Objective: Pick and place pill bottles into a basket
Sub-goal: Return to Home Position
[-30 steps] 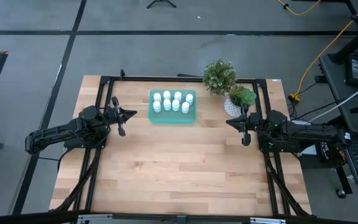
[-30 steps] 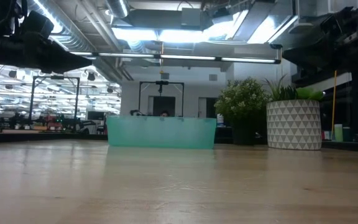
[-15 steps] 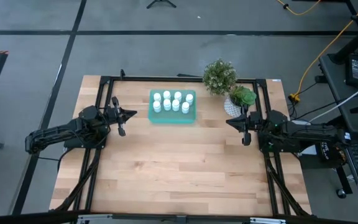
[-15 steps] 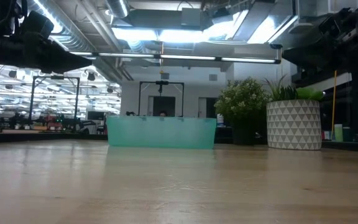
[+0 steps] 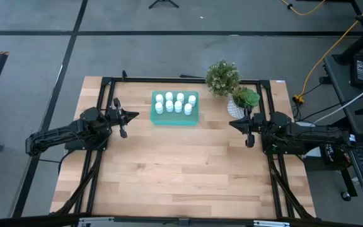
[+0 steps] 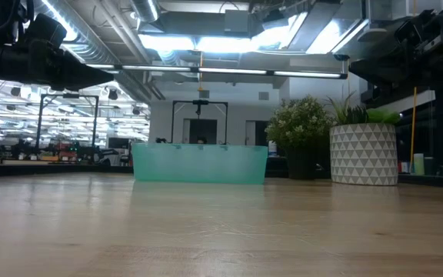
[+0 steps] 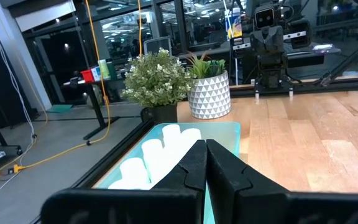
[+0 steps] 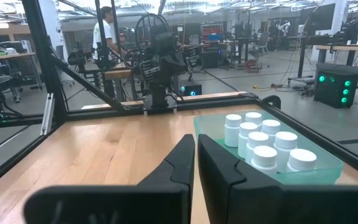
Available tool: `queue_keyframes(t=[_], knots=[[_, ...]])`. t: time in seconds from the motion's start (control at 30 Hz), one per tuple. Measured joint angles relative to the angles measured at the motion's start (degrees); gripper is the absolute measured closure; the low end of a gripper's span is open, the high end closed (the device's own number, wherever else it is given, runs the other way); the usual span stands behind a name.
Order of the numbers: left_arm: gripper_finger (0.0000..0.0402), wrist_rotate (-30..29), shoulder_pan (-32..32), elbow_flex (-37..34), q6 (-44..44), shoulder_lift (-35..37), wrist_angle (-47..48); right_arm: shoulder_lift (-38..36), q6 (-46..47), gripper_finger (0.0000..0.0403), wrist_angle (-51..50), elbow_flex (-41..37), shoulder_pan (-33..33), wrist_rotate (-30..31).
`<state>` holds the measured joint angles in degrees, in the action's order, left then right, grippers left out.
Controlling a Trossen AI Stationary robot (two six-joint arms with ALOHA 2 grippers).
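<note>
Several small white pill bottles (image 5: pixel 174 103) stand upright inside the teal basket (image 5: pixel 154 117), which sits flat on the table at the far middle. They also show in the right wrist view as pill bottles (image 8: pixel 264 143) in the basket (image 8: pixel 328 165). My left gripper (image 5: pixel 135 115) hovers shut at the table's left, level, pointing toward the basket, holding nothing. My right gripper (image 5: pixel 232 123) hovers shut at the table's right, also level and with nothing in it.
A white patterned pot with a green plant (image 5: pixel 241 101) and a bushy plant in a dark pot (image 5: pixel 222 77) stand at the far right, close to my right gripper. A black frame (image 5: pixel 106 82) runs around the table's edges. Bare wood spreads across the near half.
</note>
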<state>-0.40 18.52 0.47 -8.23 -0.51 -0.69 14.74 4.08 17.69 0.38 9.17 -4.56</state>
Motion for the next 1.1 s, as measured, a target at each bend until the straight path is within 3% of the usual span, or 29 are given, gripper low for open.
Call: queue_keyframes(t=[0.4, 0.8, 1.1], knots=[[0.0398, 0.0, 0.0, 0.0, 0.0, 0.0, 0.0, 0.0, 0.0, 0.0377, -0.1, 0.0, -0.3, 0.1], [0.0398, 0.0, 0.0, 0.0, 0.0, 0.0, 0.0, -7.9, -2.9, 0.0377, -5.1, 0.0, -15.0, 0.3], [0.0398, 0.0, 0.0, 0.0, 0.0, 0.0, 0.0, -14.7, -0.4, 0.0377, -12.7, 0.0, -18.8, 0.4]])
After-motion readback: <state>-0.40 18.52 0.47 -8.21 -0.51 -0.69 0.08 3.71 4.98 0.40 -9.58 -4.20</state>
